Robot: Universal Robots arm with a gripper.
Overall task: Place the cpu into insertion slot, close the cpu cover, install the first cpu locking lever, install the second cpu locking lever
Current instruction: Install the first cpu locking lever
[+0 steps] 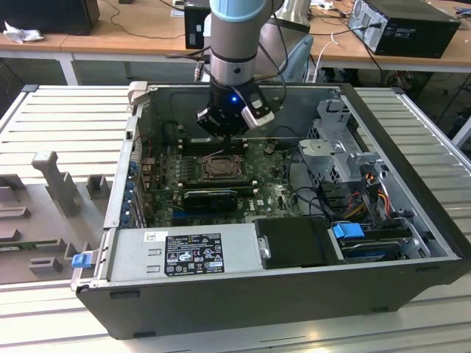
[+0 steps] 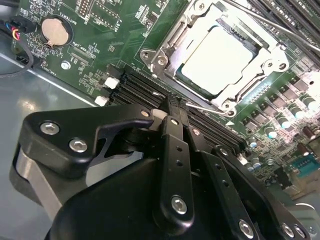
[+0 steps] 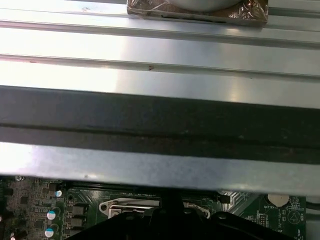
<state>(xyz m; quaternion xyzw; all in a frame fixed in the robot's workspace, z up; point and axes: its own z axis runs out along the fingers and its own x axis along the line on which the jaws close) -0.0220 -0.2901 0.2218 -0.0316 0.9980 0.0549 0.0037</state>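
The cpu [image 2: 220, 62] is seen lying flat in the insertion slot [image 2: 167, 55], its pale top facing up, framed by the closed cpu cover [image 2: 197, 25]. The pincer [image 2: 172, 107] is clenched, empty, just beside the socket's edge at a thin locking lever [image 2: 205, 106]. The lever is judged stiff, springy and slippery, best pressed near its free end.

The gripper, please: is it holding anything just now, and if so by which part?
The gripper appears to hold nothing; the cpu already sits in the insertion slot, apart from the tool.
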